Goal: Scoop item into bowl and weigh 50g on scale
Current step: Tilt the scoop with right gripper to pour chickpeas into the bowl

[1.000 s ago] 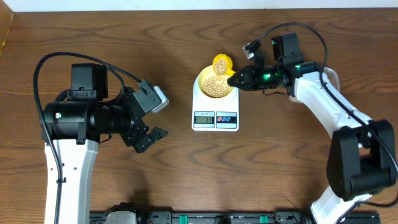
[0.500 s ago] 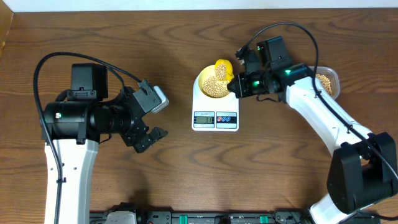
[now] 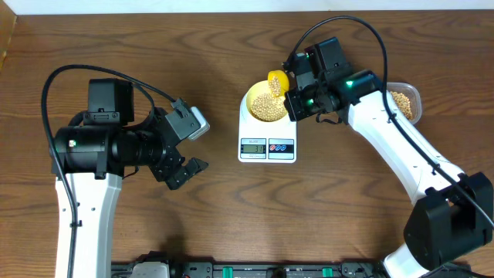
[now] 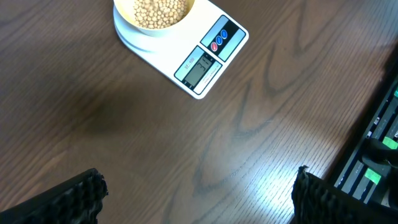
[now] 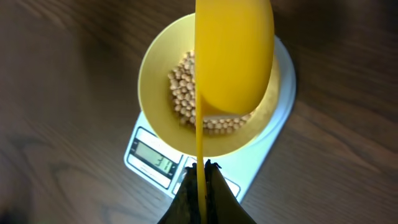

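Right gripper (image 5: pixel 202 174): my fingers are pinched tight on the thin handle of the yellow spoon (image 5: pixel 233 56), whose head hangs over the bowl (image 5: pixel 152 81) and hides part of the beans (image 5: pixel 181 93) heaped inside. Bowl: sits on the round end of the scale (image 3: pixel 267 147), mid-table, with the display end toward my base. Left gripper (image 3: pixel 189 173): spread wide, holding nothing, above bare table (image 3: pixel 231 216) well left of the scale; a tub (image 3: pixel 417 94) with more beans lies beside my right arm.

Open tabletop (image 3: pixel 231 220) left of scale (image 3: pixel 267 152); spoon (image 3: pixel 276 79) and right hand (image 3: pixel 292 103) over bowl (image 3: pixel 252 97)
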`<move>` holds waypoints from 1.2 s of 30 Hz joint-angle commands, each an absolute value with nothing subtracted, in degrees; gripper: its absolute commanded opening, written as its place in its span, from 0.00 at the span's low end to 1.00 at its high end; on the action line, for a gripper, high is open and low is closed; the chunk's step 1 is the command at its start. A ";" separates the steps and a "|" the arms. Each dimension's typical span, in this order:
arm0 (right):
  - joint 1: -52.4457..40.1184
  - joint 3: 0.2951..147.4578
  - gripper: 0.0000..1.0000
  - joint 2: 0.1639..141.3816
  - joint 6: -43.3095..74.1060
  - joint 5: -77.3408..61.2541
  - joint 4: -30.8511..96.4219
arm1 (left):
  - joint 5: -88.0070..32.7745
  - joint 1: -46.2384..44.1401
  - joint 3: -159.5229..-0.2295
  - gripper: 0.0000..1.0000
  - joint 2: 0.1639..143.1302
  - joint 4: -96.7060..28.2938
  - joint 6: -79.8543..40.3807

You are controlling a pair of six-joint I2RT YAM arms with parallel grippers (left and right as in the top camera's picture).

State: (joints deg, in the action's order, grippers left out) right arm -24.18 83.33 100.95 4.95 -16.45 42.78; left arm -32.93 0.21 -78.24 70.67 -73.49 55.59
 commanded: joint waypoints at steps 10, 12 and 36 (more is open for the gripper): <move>-28.05 84.64 0.01 99.55 -0.58 -6.24 44.42 | -33.87 0.21 -78.15 0.98 70.52 -73.69 56.53; -28.99 84.64 0.01 99.55 -1.61 -2.48 44.29 | -33.87 0.21 -78.15 0.98 70.52 -73.69 56.53; -32.03 84.64 0.01 99.55 -8.45 4.58 41.76 | -33.87 0.21 -78.15 0.98 70.52 -73.69 56.53</move>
